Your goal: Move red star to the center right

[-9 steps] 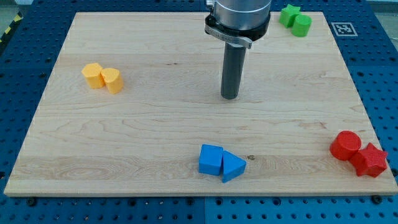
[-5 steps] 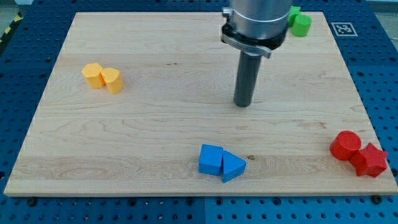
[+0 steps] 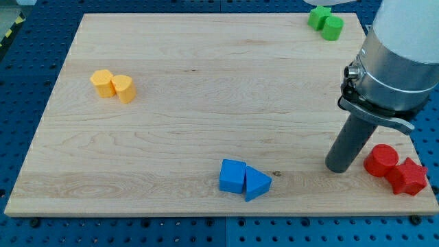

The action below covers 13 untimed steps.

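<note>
The red star (image 3: 409, 176) lies at the view's bottom right corner of the wooden board (image 3: 206, 89). A red cylinder (image 3: 381, 161) touches it on its upper left. My tip (image 3: 338, 167) rests on the board just left of the red cylinder, with a small gap between them. The rod rises from the tip up and to the right into the arm's grey body.
A blue cube (image 3: 233, 175) and a blue triangular block (image 3: 256, 184) sit together at the bottom middle. Two yellow blocks (image 3: 113, 86) sit at the left. A green star (image 3: 318, 16) and a green cylinder (image 3: 333, 27) sit at the top right.
My tip has moved from the board's upper middle down and to the right, ending just left of the red cylinder. No block has moved.
</note>
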{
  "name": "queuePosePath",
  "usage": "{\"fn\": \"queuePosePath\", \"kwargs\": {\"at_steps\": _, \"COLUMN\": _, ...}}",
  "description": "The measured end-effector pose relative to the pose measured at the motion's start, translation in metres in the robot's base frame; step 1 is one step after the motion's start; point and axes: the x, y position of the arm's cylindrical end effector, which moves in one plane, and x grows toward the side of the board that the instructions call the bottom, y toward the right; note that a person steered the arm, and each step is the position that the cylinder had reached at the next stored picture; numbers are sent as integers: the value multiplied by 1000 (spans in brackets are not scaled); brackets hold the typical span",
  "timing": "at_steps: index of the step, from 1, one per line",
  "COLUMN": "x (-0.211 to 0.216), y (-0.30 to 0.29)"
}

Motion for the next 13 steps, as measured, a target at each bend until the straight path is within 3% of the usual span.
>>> {"fn": "queuePosePath", "kwargs": {"at_steps": 1, "x": 42, "y": 11}}
{"fn": "queuePosePath", "kwargs": {"at_steps": 3, "x": 52, "y": 37}}
{"fn": "queuePosePath", "kwargs": {"at_steps": 4, "x": 51, "y": 128}}
{"fn": "queuePosePath", "kwargs": {"at_steps": 5, "x": 51, "y": 146}}
{"fn": "queuePosePath", "kwargs": {"at_steps": 9, "x": 48, "y": 91}}
{"fn": "queuePosePath", "kwargs": {"at_steps": 13, "x": 44, "y": 79}}
